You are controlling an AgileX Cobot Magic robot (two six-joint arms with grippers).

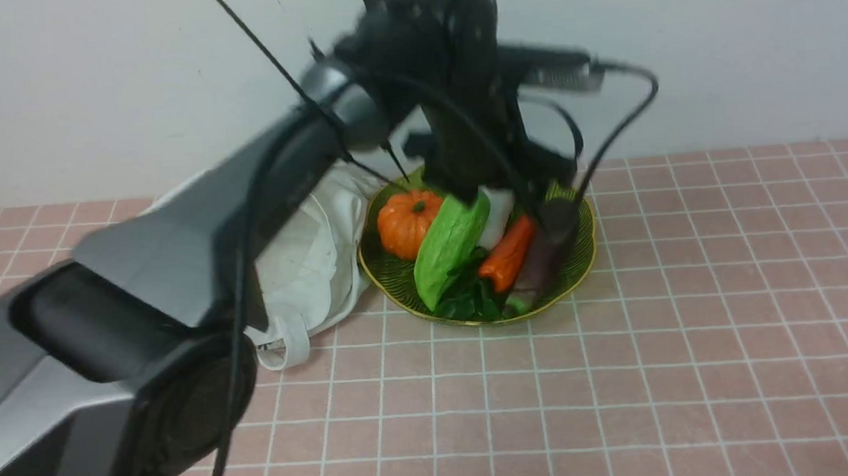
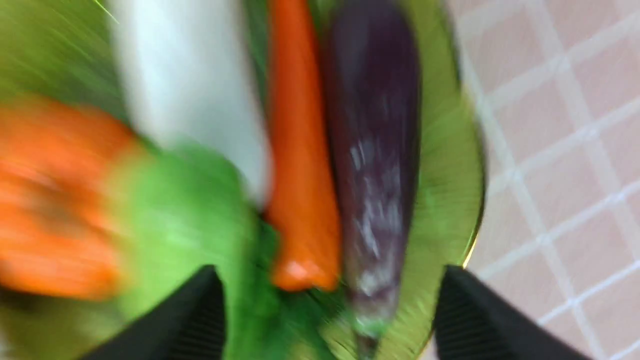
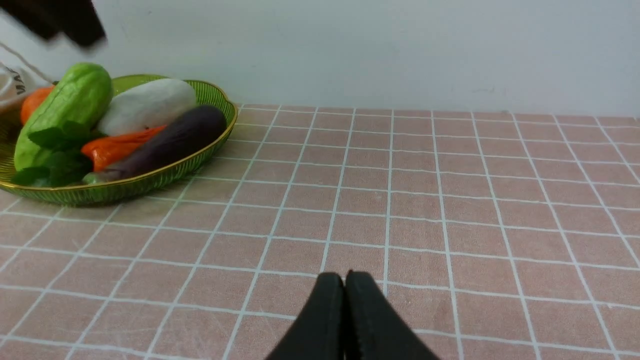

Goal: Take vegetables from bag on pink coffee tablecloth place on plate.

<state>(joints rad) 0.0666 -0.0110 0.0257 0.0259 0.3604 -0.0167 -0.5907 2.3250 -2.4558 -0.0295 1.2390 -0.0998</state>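
The dark purple eggplant (image 1: 542, 267) lies on the green plate (image 1: 389, 274) at its right side, beside the orange carrot (image 1: 509, 254). My left gripper (image 1: 514, 187) hovers just above the plate, blurred. In the left wrist view it (image 2: 330, 320) is open and empty, with the eggplant (image 2: 375, 150) lying on the plate (image 2: 445, 190) between its spread fingers (image 2: 475, 315). The off-white bag (image 1: 314, 261) lies slack to the left of the plate, partly hidden by my left arm. My right gripper (image 3: 344, 282) is shut and empty low over the pink tablecloth (image 3: 450, 200), with the eggplant (image 3: 170, 142) and plate (image 3: 125, 187) far off.
The plate also holds an orange pumpkin (image 1: 408, 220), a light green gourd (image 1: 451, 247), a white radish (image 1: 497, 214) and dark leafy greens (image 1: 473, 298). A pale wall stands close behind the plate. My left arm (image 1: 139, 325) fills the front left.
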